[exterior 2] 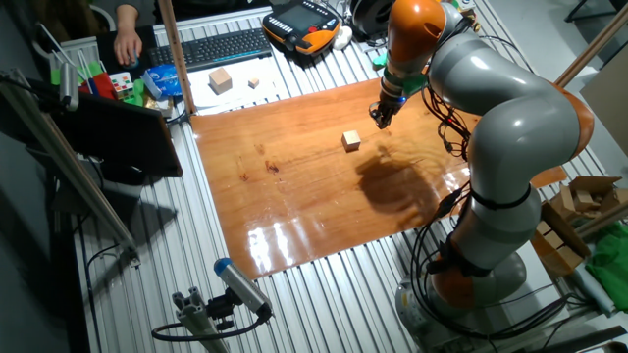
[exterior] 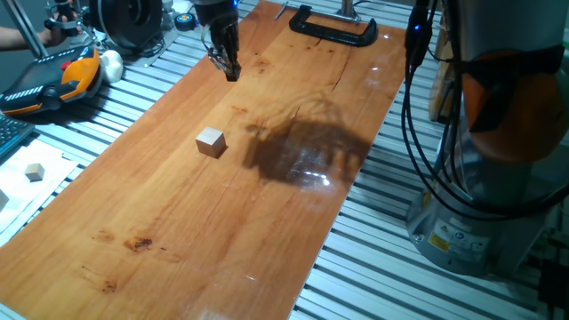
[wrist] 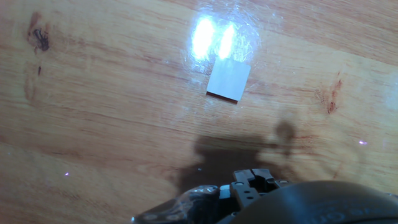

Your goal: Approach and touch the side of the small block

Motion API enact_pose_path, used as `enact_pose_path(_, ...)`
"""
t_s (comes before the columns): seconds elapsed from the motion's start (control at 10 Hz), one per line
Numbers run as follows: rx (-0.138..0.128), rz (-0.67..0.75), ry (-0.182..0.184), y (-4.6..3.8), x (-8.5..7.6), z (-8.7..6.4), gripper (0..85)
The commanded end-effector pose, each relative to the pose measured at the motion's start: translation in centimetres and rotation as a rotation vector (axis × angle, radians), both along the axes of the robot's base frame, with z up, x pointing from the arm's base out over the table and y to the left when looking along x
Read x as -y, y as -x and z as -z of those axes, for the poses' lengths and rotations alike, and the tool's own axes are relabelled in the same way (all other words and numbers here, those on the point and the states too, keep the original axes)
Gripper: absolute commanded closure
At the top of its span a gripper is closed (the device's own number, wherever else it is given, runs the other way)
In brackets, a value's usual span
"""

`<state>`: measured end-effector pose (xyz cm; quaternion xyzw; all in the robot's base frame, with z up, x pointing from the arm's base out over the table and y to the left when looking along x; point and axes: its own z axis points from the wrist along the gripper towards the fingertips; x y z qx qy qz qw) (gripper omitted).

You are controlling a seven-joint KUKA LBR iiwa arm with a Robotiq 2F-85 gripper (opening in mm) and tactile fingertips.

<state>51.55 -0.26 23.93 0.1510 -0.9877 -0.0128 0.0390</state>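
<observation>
The small block (exterior: 211,140) is a light-tan wooden cube with a pale top, alone on the wooden board (exterior: 178,231). It also shows in the other fixed view (exterior 2: 351,141) and, from above, as a pale square in the hand view (wrist: 229,80). My gripper (exterior: 228,68) hangs high above the board's middle, just to the right of the block and apart from it. Its fingers are together and hold nothing. It also shows in the other fixed view (exterior 2: 379,120) and at the bottom edge of the hand view (wrist: 252,182).
A black clamp (exterior: 333,27) grips the board's far edge. An orange teach pendant (exterior: 53,82) and a smaller whitish cube (exterior: 35,172) lie off the board to the left. Cables (exterior: 418,107) and the arm's base (exterior: 480,213) stand to the right.
</observation>
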Motion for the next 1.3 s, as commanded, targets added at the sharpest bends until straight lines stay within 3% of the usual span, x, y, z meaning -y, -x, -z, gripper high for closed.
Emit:
enact_pose_path(0.0, 0.000, 0.000, 0.000, 0.00, 0.00, 0.00, 84.3)
enact_pose_path(1.2, 0.001, 0.011, 0.004, 0.00, -0.01, 0.00, 84.3)
